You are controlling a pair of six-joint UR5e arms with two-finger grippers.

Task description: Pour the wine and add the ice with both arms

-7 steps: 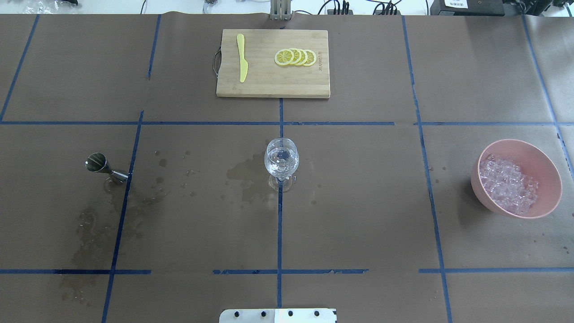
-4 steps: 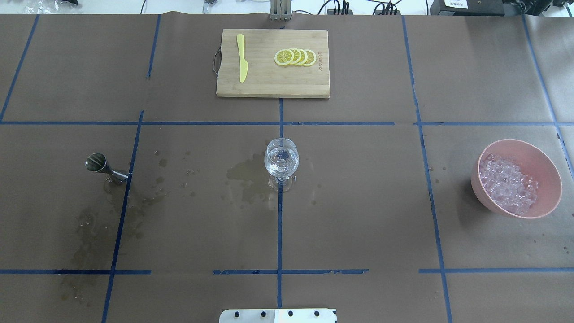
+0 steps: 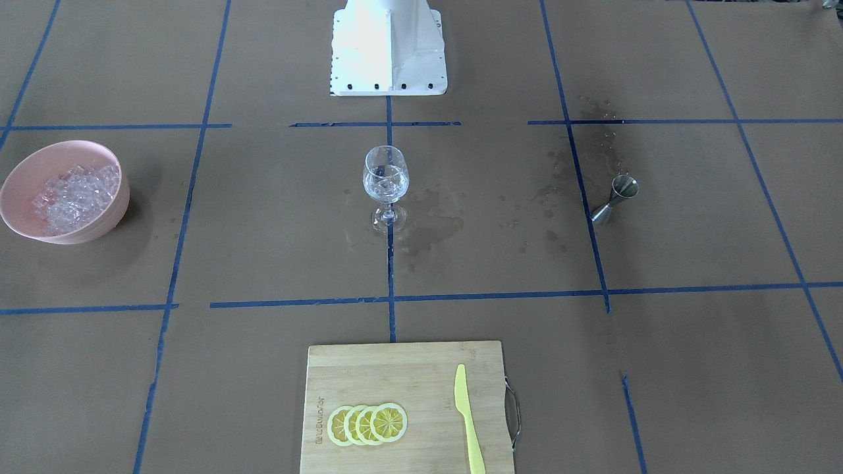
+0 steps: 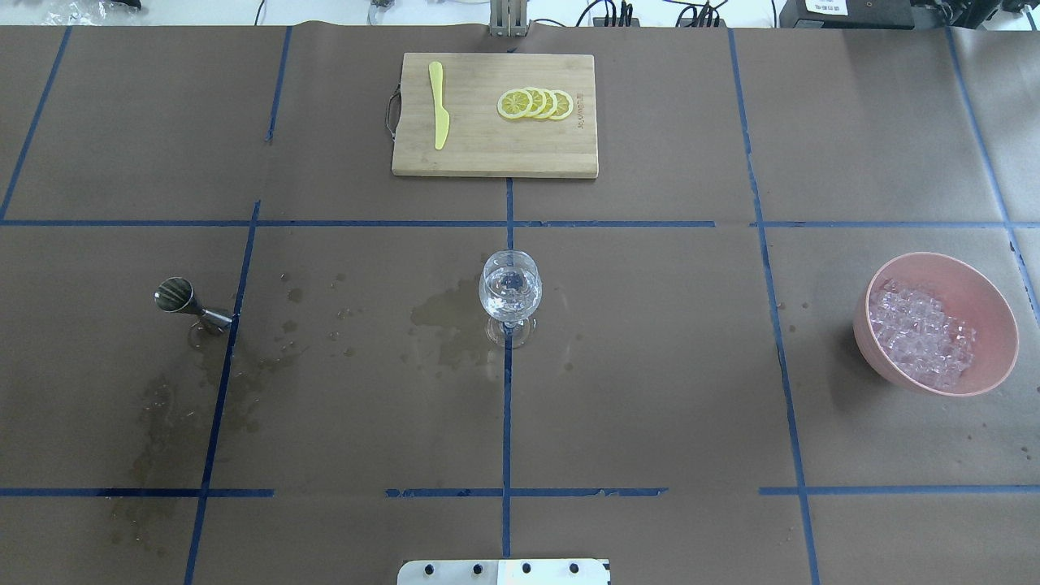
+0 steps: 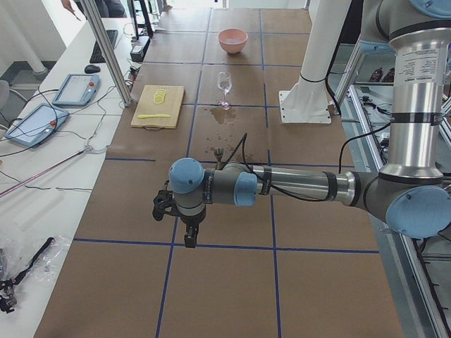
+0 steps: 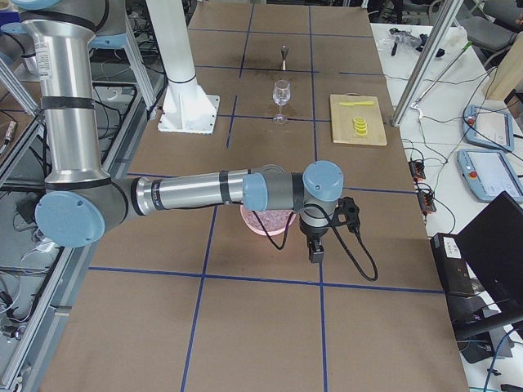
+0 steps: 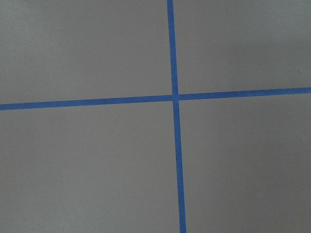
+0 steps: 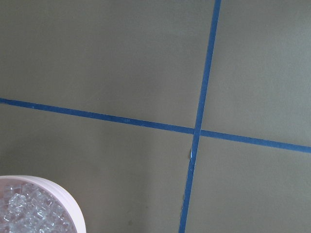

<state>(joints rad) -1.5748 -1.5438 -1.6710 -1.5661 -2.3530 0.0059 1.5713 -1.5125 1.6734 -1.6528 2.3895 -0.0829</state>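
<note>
A clear stemmed glass (image 4: 509, 292) stands upright at the table's middle, also in the front view (image 3: 385, 181). Its bowl glints with clear contents; I cannot tell liquid from cubes. Ice cubes (image 4: 922, 337) fill a pink bowl (image 4: 987, 301) at the right. The right wrist view shows the ice (image 8: 24, 213) at its lower left corner. My left gripper (image 5: 190, 236) hangs over bare table far left of the glass. My right gripper (image 6: 315, 251) hangs just beyond the pink bowl (image 6: 265, 222). Both grippers show only in side views, so I cannot tell their state.
A steel jigger (image 4: 183, 299) stands left of the glass among wet stains (image 4: 443, 317). A wooden cutting board (image 4: 487, 154) at the back holds lemon slices (image 4: 535, 104) and a yellow knife (image 4: 439, 106). The white pedestal base (image 3: 388, 46) is at the robot's side.
</note>
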